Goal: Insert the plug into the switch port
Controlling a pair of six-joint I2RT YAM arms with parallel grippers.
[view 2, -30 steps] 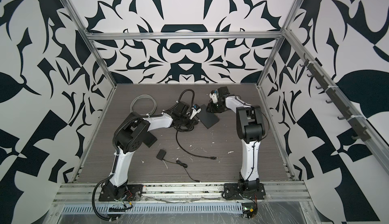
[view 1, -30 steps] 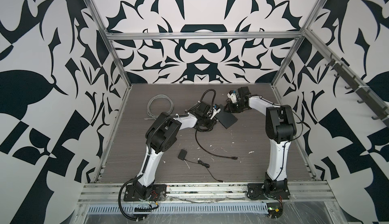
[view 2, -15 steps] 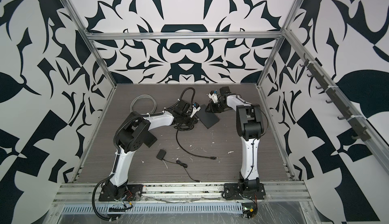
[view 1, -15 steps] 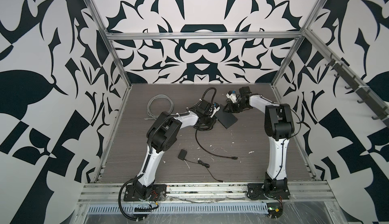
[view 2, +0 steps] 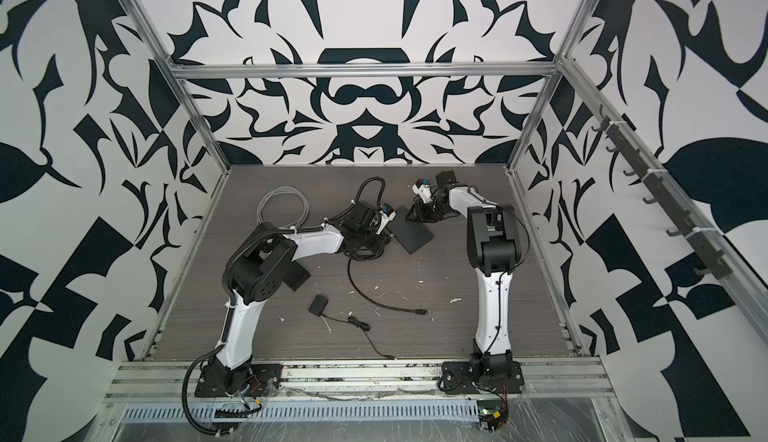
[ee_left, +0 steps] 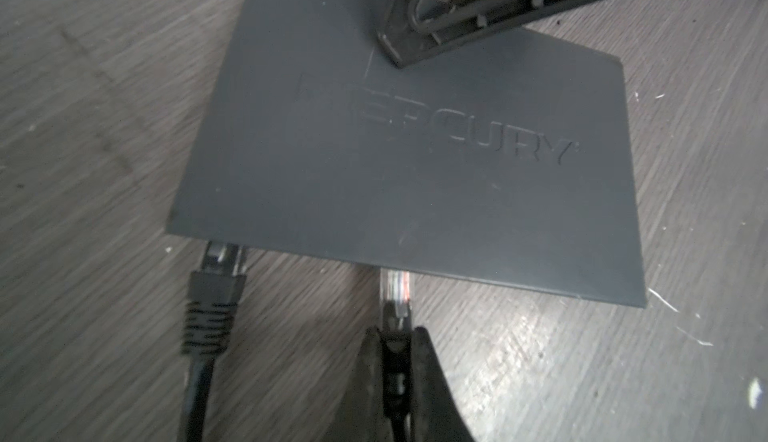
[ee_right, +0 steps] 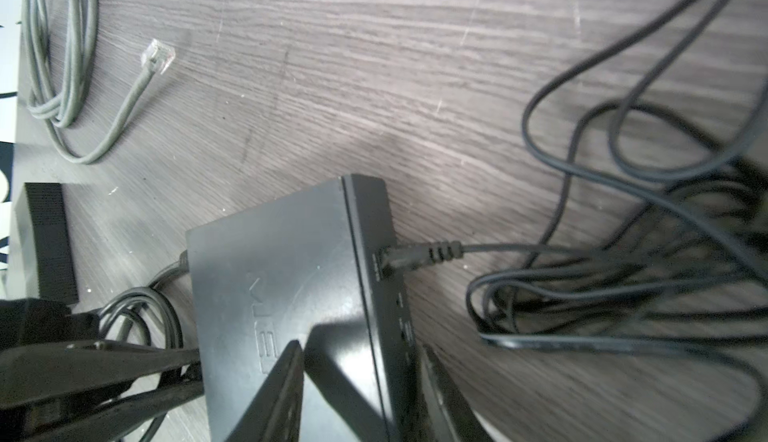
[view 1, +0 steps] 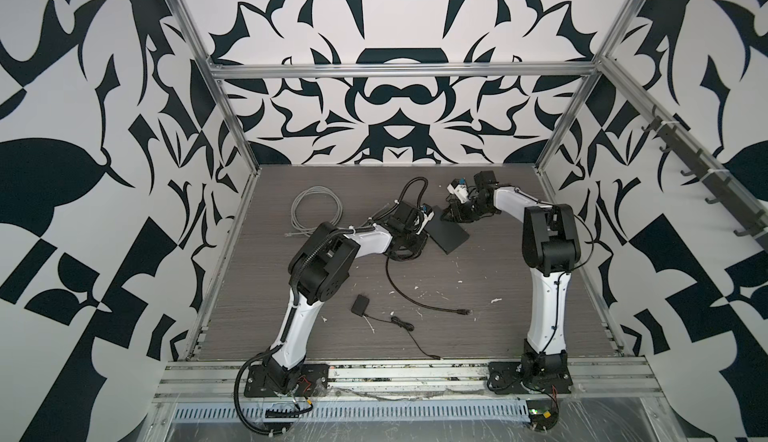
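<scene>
The switch (ee_left: 415, 161) is a flat dark grey box lying on the table, seen in both top views (view 1: 451, 235) (view 2: 412, 234). My left gripper (ee_left: 395, 336) is shut on the clear plug (ee_left: 397, 290). The plug's front end meets the switch's port edge, and most of its body shows outside. A black plug (ee_left: 214, 278) sits in a port beside it. My right gripper (ee_right: 360, 344) is closed on the switch's (ee_right: 291, 294) far edge. One finger (ee_right: 282, 377) lies on the top face, the other against the side face.
A power lead (ee_right: 415, 253) enters the switch's side, and its black cable (ee_right: 623, 274) lies piled beside it. A grey cable coil (view 1: 316, 207) with a loose clear plug (ee_right: 158, 56) lies at the back left. A small black adapter (view 1: 359, 305) and a thin cable (view 1: 415, 298) lie nearer the front.
Both grippers and the switch have stayed where they were. The right jaws have narrowed a little onto the switch.
</scene>
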